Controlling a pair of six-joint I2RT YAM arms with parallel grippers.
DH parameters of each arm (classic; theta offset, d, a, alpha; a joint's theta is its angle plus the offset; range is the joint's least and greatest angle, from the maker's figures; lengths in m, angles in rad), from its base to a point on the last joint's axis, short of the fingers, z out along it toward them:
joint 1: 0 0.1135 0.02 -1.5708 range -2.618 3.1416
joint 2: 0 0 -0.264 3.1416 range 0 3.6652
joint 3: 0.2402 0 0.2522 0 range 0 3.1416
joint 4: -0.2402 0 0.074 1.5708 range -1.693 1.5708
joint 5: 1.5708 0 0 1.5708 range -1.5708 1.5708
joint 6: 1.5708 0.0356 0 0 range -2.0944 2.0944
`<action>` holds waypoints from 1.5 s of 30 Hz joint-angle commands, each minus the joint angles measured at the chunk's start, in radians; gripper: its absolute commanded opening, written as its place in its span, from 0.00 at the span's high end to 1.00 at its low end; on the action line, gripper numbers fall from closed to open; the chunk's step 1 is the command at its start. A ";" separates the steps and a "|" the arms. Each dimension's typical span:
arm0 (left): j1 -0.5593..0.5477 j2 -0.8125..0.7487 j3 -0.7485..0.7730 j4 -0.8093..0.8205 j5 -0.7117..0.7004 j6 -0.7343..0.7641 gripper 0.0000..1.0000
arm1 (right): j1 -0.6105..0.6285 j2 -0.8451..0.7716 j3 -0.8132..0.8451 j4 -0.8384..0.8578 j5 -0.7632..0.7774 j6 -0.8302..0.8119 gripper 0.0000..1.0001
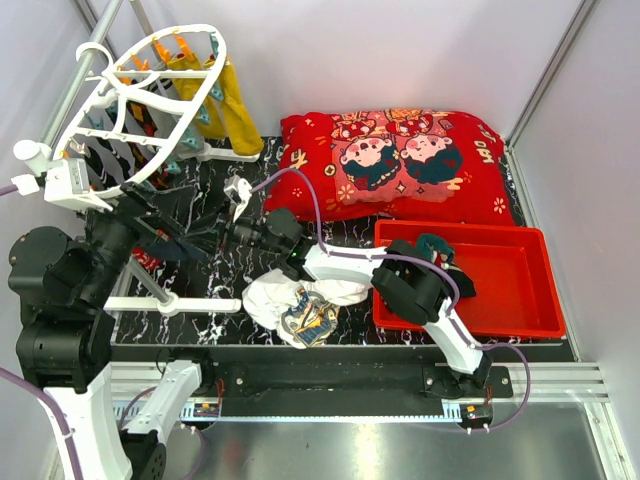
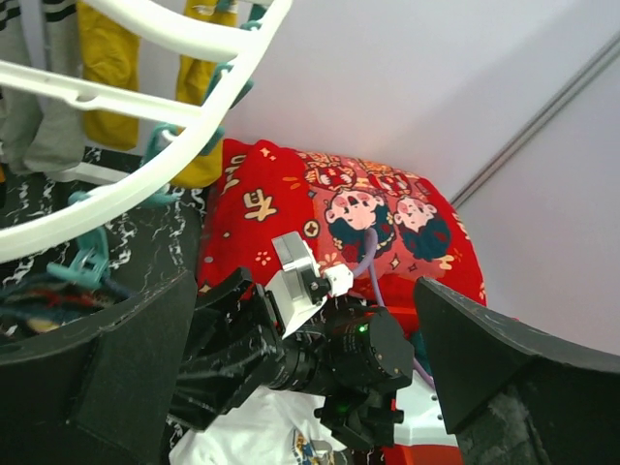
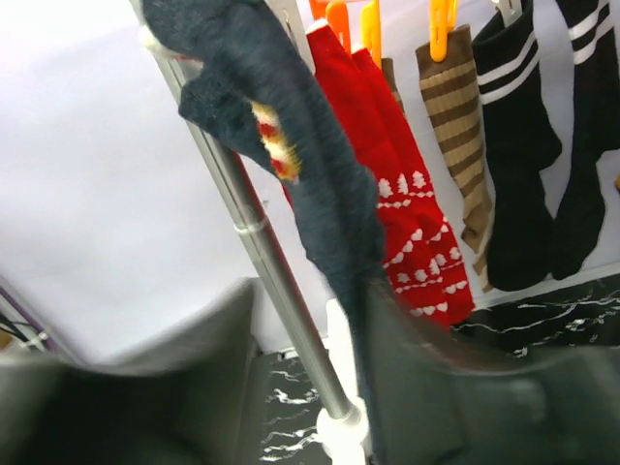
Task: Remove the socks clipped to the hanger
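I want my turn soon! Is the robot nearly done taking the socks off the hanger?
Not nearly. Done: a dark bundle, likely socks, lies in the red tray. In hand: the right gripper has a dark teal sock between its jaws, though a firm grip isn't clear. Still to do: red socks, a brown-striped sock, black striped socks and yellow socks hang clipped to the hanger.

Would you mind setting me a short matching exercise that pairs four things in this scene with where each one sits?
Things: 1 mustard-yellow socks; 2 red tray; 3 red cushion; 4 white cloth.
Places: A right side of the table; B near edge of the table; C clipped to the hanger; D back of the table.
Pairs: 1-C, 2-A, 3-D, 4-B.
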 commanded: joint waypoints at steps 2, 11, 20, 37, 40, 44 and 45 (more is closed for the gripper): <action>0.003 -0.009 0.020 -0.046 -0.100 0.023 0.01 | 0.001 -0.022 0.017 0.042 0.065 -0.011 0.72; 0.003 0.005 0.054 -0.115 -0.213 0.071 0.01 | 0.002 -0.215 -0.157 0.036 0.135 -0.079 1.00; 0.003 0.062 0.110 -0.189 -0.301 0.048 0.01 | 0.039 -0.383 -0.276 -0.079 0.262 -0.289 1.00; 0.003 0.071 0.014 -0.060 -0.310 -0.093 0.30 | 0.097 -0.489 -0.336 -0.114 0.309 -0.370 1.00; 0.003 0.059 -0.029 -0.029 -0.342 -0.115 0.34 | 0.102 -0.495 -0.341 -0.112 0.310 -0.370 1.00; 0.003 0.048 -0.072 -0.002 -0.367 -0.132 0.36 | 0.105 -0.504 -0.353 -0.106 0.312 -0.370 1.00; 0.003 0.048 -0.077 0.006 -0.371 -0.133 0.37 | 0.105 -0.507 -0.356 -0.103 0.312 -0.367 1.00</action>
